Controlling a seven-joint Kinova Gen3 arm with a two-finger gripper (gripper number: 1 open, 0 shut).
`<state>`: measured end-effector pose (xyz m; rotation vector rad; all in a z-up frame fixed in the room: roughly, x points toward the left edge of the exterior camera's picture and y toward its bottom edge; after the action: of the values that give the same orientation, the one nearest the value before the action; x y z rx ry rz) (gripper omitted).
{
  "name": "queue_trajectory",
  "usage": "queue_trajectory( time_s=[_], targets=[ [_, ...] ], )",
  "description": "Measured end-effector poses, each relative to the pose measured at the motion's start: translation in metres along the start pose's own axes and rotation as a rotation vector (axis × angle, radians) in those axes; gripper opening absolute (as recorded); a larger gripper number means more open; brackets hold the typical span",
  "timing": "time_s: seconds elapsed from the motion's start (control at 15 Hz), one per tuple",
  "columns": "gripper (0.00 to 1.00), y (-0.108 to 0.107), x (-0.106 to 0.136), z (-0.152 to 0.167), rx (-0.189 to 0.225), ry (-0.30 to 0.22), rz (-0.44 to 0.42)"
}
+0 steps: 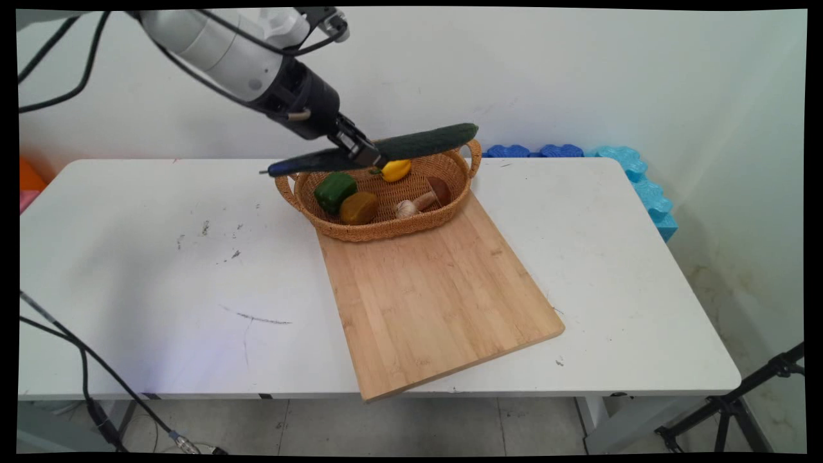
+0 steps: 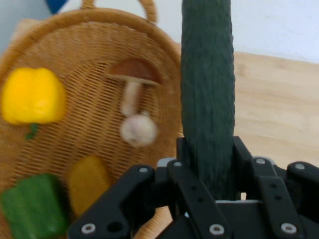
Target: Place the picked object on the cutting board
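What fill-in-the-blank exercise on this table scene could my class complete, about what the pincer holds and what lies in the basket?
1. The pincer is shut on a long dark green ____.
2. The wicker basket stands partly on a wooden cutting ____.
3. Beside the green pepper in the basket lies a pepper coloured ____.
4. The brown-capped item in the basket is a ____.

Missing words: cucumber; board; yellow; mushroom
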<state>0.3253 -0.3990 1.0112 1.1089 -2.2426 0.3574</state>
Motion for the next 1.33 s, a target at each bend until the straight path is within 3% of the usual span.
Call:
queue_trajectory(
  time_s=[0.33, 0.8, 1.33],
  targets=[
    [0.00, 0.037, -0.030, 0.008, -0.040, -0.020, 0.020],
    [0.00, 0.079, -0.067, 0.057, -0.094, -0.041, 0.024],
    [0.00, 0.106, -0.093, 0.105, -0.138, -0.051, 0.021]
  ],
)
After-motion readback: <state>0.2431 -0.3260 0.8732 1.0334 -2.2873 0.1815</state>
